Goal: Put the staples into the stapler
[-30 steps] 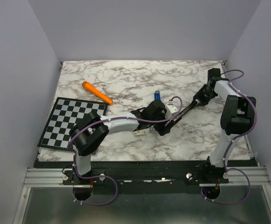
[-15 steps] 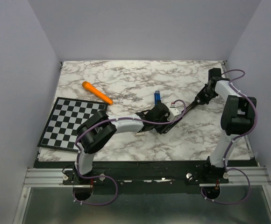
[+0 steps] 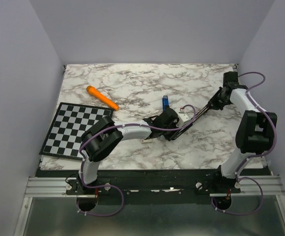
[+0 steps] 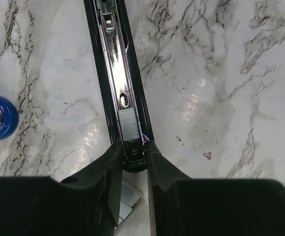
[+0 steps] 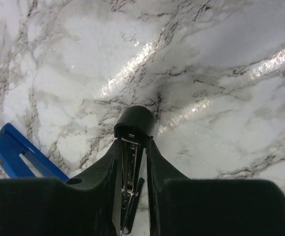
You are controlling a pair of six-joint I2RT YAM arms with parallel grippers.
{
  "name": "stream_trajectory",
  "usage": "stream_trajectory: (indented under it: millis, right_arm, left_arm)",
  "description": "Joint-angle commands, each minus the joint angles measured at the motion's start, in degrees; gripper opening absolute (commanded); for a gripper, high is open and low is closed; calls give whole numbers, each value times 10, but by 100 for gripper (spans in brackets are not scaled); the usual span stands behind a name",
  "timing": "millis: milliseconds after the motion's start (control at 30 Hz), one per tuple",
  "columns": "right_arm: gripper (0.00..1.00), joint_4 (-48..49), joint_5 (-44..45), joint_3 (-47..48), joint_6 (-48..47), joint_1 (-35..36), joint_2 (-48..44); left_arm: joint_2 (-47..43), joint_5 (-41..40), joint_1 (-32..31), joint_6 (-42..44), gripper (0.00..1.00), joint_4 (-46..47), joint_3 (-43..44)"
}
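Veined marble tabletop (image 3: pixel 132 83) under the stapler (image 4: pixel 118 73), lilac walls (image 3: pixel 14 73).

Left arm (image 3: pixel 130 130), right arm (image 3: pixel 242 98): glossy white shells, black joints, looped lilac cables (image 3: pixel 253 74); matte black end effector fingers (image 4: pixel 103 172).

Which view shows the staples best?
Left wrist: the staples sit close and sharp in the stapler's open channel. Top external has them too small to make out; right wrist shows only the stapler's black end, no staples.

Glossy black stapler (image 4: pixel 114 64) on polished marble-look table (image 4: pixel 221 98)
Bright mirror-like metal lines its inside; the staples (image 4: pixel 128 124) are a duller grey metal
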Motion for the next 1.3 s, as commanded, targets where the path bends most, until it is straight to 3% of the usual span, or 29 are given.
stream_trajectory:
  millis: [0,433,633,800,867,900,967,1000,1067,1100,1200,1267]
  right_arm:
    - [5,-4,-37,-46,-5,22,-73]
    - [6,58,-6,-213,47,163,-252]
    - [7,134,-4,-316,57,179,-293]
    - [11,188,-35,-343,23,179,-359]
    - [20,217,-33,-368,0,179,-409]
    - [38,241,-23,-374,-8,179,-457]
    - [53,253,17,-380,-41,178,-492]
    - [75,256,31,-378,-54,177,-506]
    - [94,259,96,-376,-95,172,-520]
    - [100,260,107,-374,-109,168,-518]
    - [100,260,90,-356,-149,126,-493]
    - [100,270,-11,-347,-165,64,-467]
  left_arm:
    - [16,-3,-4,-7,1,21,1]
    - [8,-1,-4,-32,0,47,-18]
    - [5,-1,-4,-46,0,59,-30]
    - [3,-2,-4,-57,0,70,-41]
    - [3,-1,-3,-57,0,70,-42]
    - [3,-2,-3,-57,0,70,-43]
    - [1,0,-3,-57,0,70,-44]
    - [1,-1,-3,-57,0,70,-45]
    - [-1,0,-3,-56,0,71,-47]
    - [0,0,-3,-56,0,71,-47]
    - [-3,-1,-3,-56,0,71,-49]
    - [-3,2,-4,-56,0,71,-49]
